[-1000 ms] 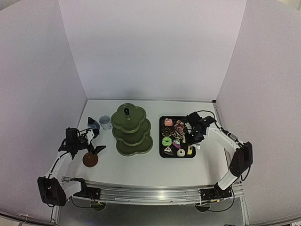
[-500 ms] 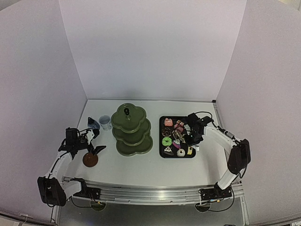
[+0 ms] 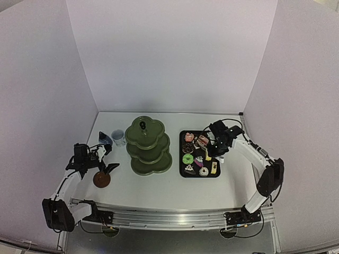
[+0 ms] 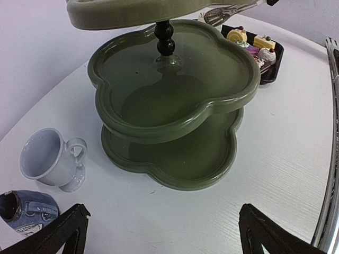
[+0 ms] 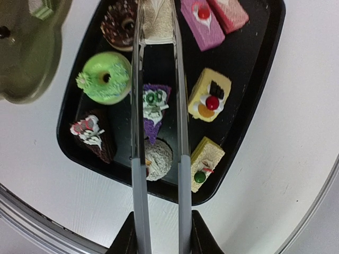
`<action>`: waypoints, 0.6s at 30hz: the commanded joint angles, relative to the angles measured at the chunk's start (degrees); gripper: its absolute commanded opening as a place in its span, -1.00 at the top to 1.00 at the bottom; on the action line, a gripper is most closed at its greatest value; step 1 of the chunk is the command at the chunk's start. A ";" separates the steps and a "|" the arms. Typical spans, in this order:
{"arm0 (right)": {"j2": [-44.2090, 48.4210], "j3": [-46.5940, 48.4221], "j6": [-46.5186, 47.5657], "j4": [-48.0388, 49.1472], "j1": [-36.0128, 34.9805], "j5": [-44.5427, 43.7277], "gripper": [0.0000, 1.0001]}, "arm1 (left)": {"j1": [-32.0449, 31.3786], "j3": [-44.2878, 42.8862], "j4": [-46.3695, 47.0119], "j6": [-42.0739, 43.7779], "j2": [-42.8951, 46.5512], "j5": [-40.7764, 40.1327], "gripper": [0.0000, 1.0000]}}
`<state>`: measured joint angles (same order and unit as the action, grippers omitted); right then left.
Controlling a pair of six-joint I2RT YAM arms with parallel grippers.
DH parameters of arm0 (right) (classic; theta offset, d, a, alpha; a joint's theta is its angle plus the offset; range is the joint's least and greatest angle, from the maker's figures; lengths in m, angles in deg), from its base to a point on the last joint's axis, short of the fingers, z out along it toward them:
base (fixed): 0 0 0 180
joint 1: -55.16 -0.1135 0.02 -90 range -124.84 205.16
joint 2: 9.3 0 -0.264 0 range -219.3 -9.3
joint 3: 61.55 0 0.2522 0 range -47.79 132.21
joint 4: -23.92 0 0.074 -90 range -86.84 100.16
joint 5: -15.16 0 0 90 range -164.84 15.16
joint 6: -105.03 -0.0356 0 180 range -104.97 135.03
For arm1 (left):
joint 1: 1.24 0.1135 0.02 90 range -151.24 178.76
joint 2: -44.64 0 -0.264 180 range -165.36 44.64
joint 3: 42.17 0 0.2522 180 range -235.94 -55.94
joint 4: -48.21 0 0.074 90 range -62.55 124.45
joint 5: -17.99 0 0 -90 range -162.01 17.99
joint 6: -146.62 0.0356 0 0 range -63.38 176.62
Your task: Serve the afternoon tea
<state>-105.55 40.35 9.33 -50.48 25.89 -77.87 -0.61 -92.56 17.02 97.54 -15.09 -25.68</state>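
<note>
Hovering at the far left of the table, the left gripper (image 3: 108, 159) has its jaws spread wide and holds nothing. A round brown object (image 3: 101, 180) sits just near its lower finger. In the left wrist view the two dark fingertips (image 4: 69, 227) frame bare tabletop.

Just beyond that gripper stand the small blue jug (image 4: 24, 211) and, to its right, the white cup (image 4: 50, 159), upright on its foot with the handle turned toward the stand. The two are near each other but apart.

Next comes the dark green three-tier stand (image 3: 148, 145), upright at the middle of the table. Its scalloped tiers step outward toward the bottom.

Right of the stand, and apart from it, lies the black tray (image 5: 259, 69), and the pastries lie on it. Among them are a green doughnut (image 5: 106, 76), a chocolate doughnut (image 5: 121, 24), a purple wedge (image 5: 154, 108), a dark wedge (image 5: 92, 135), a round white cake (image 5: 158, 157), a yellow square topped with a cherry (image 5: 209, 95) and a pink slab (image 5: 204, 24).

Over the tray, the right gripper (image 5: 161, 238) is clamped on the grey handles of the metal tongs (image 5: 137, 159). The arms of the tongs run nearly parallel with a narrow gap. A pale slab (image 5: 158, 24) lies between their tips, but I cannot tell whether they pinch it.
</note>
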 commanded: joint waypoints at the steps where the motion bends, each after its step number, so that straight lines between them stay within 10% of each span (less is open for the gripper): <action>1: 4.83 4.06 -1.64 -0.59 -3.84 -0.20 1.00 | -0.27 0.11 4.48 -3.90 0.30 0.20 -0.99; 18: -3.74 3.70 -6.98 1.93 -15.39 10.12 1.00 | -0.27 -0.66 6.23 -5.88 -2.06 2.29 -0.99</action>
<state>-106.10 41.47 2.89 -51.44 11.56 -70.27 -0.70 -92.56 21.59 92.46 -17.41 -25.00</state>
